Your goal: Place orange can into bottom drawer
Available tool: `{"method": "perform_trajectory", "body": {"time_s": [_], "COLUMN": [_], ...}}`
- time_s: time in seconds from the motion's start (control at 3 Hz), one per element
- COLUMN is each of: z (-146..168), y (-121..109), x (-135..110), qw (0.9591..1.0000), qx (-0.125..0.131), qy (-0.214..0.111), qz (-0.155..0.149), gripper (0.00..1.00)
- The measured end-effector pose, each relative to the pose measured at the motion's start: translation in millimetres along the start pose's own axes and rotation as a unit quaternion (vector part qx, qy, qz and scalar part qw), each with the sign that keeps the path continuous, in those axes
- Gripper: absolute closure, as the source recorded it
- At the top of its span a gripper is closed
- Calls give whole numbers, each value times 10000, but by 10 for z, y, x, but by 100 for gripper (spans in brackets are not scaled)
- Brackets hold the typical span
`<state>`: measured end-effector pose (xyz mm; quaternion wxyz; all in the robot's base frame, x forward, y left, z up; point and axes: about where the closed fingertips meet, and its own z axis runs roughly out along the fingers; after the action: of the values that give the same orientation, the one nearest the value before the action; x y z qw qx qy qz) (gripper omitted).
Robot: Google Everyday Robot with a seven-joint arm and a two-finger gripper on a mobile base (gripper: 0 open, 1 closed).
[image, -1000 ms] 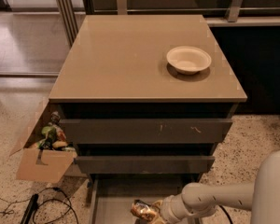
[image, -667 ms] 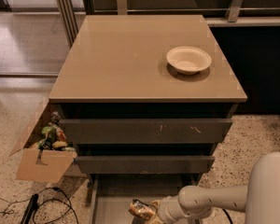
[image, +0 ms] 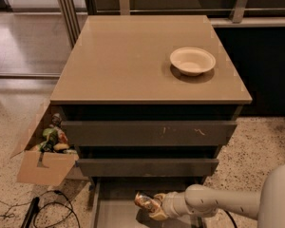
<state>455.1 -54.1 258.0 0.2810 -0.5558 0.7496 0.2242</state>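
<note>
We see the gripper [image: 155, 209] pinching the orange can [image: 144, 202], tilted beyond its tip, with the open bottom drawer [image: 115, 214] directly beneath.

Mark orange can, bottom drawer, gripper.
orange can [image: 143, 201], camera view, printed side.
bottom drawer [image: 115, 212], camera view, bare floor.
gripper [image: 156, 207], camera view, between fingertips, over the bottom drawer, shut on the orange can.

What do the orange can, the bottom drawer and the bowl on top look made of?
The orange can, in the gripper over the bottom drawer: metal, judging by its shiny end; printed sides. The drawer: matte grey, painted metal or laminate, unclear. The bowl: cream, matte, likely paper or moulded fibre.
</note>
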Motion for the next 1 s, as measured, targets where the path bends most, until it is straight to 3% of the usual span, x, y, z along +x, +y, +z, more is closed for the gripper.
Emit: {"method": "perform_trajectory", "body": {"time_s": [0.33,1.0], "z": [59,667], "y": [-1,112], "x": [-1,187], "qw": [10000,9998], "qx": [-48,-175], "qy": [-23,55], "qz": [23,24], "gripper": [100,100]}}
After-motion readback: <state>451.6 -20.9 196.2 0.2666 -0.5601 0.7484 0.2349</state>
